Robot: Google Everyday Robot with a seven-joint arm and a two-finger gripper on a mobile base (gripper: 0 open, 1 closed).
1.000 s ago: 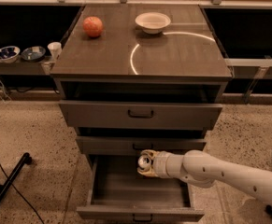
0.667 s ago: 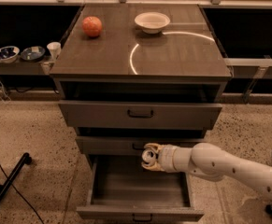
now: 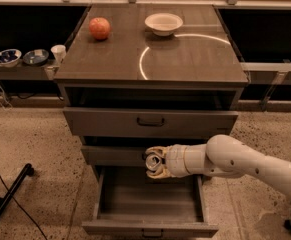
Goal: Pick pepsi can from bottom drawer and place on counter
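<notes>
Since a second ago the white arm has carried the gripper a little up and to the left, from over the open drawer's back part to the height of the middle drawer's front; everything else lies as it did. Speckled floor surrounds the grey-brown cabinet, whose counter is glossy and shows a bright curved light reflection. Below it the top drawer stands slightly pulled out, the middle drawer less so, and the bottom drawer is drawn far out towards the camera, its floor showing bare. The arm reaches in from the right edge, level and above that open drawer. A dark pole lies slanted on the floor at lower left. On the counter's far side sit a white bowl and, to its left and well apart from it, an orange-red fruit. A low shelf to the left of the cabinet holds two dark bowls and a white cup. The gripper's fingers are clenched around the pepsi can, seen as a small dark round end with a silvery rim, held above the drawer's rear part, clear of its floor.
</notes>
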